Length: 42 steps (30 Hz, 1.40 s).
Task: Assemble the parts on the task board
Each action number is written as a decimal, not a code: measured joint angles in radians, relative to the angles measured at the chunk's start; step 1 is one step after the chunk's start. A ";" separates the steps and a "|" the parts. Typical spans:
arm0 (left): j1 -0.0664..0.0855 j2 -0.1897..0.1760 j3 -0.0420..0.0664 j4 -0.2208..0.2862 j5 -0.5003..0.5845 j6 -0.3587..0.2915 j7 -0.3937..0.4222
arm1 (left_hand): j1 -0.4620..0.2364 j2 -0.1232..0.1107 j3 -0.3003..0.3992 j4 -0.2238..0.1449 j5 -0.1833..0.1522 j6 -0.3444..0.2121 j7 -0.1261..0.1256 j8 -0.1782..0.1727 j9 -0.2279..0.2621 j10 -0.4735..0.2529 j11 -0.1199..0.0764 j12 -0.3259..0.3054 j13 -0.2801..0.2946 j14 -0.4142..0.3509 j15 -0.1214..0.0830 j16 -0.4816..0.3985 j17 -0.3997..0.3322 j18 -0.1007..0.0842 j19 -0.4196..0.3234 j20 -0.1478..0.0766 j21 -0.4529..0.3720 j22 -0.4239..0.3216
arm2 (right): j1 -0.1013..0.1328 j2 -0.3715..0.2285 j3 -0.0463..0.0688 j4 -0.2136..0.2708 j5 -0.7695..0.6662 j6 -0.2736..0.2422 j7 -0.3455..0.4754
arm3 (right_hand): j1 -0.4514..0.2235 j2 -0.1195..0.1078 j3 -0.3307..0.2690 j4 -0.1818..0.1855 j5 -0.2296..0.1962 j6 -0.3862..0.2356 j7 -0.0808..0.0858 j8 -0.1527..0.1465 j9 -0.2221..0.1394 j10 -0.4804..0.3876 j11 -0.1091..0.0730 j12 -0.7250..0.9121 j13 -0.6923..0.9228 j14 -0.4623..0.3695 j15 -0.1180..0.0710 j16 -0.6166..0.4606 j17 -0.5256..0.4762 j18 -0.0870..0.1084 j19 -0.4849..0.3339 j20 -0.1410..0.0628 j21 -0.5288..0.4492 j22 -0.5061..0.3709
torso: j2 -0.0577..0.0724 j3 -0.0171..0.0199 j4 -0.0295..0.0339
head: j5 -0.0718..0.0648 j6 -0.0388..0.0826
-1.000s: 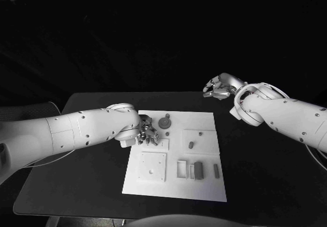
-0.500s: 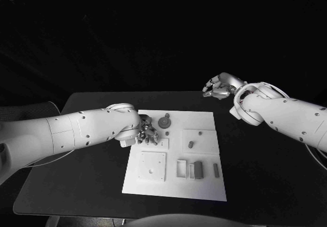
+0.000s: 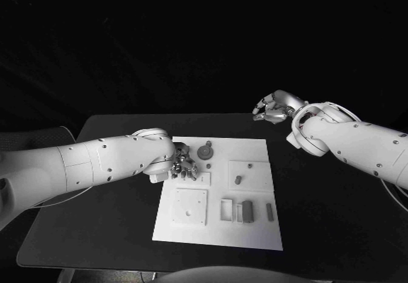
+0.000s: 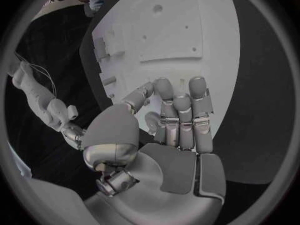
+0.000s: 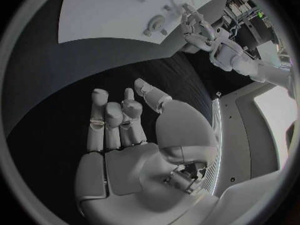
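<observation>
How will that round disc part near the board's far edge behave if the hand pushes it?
The disc looks flat and low, so it would probably slide rather than tip. It seems rigid. If it sits on a peg, which I cannot tell, it may turn instead. The left hand is beside it.

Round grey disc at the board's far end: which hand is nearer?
Left. The left hand is over the board just beside the round grey disc. The right hand is off the board, above the table's far edge.
</observation>
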 measured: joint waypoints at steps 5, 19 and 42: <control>0.000 0.001 0.000 -0.001 -0.001 0.004 0.002 | 0.003 0.003 0.000 0.000 0.000 0.000 0.000 0.000 0.002 0.000 0.000 0.000 0.000 0.000 0.000 0.001 -0.001 0.000 0.000 0.000 0.000 0.000 | 0.000 0.000 0.000 0.001 0.000 0.001 0.000 | 0.000 0.000 0.000 0.000 0.000 0.000 0.000 0.000 0.000 0.000 0.000 0.000 0.000 0.000 0.000 0.000 0.000 0.000 0.000 0.000 0.000 0.000 | 0.000 0.0000 0.0000 | -0.001 0.000; -0.002 0.005 0.000 -0.004 -0.004 0.006 0.004 | 0.004 0.004 0.002 -0.002 -0.002 0.000 0.000 0.000 0.002 0.000 0.000 0.004 0.000 0.000 0.000 0.001 -0.003 0.000 0.000 0.000 0.004 0.000 | 0.000 0.001 0.000 0.002 0.000 0.002 0.000 | 0.000 0.000 0.003 0.003 0.000 0.000 0.000 -0.004 0.001 -0.002 0.002 0.000 0.000 0.001 0.002 0.000 0.000 0.000 0.000 0.000 0.000 0.000 | 0.000 0.0006 -0.0003 | -0.003 0.000; -0.003 0.006 0.000 -0.009 -0.005 0.006 0.010 | -0.115 -0.066 -0.078 0.056 -0.138 0.023 -0.023 0.008 0.013 -0.010 0.002 0.015 -0.019 -0.018 -0.018 0.016 -0.041 0.007 -0.020 -0.010 0.008 0.000 | 0.000 0.000 0.000 0.002 0.000 0.002 0.000 | 0.000 0.000 0.003 0.003 0.000 -0.003 0.003 -0.008 0.001 -0.002 0.002 0.000 0.000 0.001 -0.001 -0.004 0.000 0.000 0.000 0.000 0.000 0.000 | 0.000 0.0005 0.0005 | -0.006 -0.001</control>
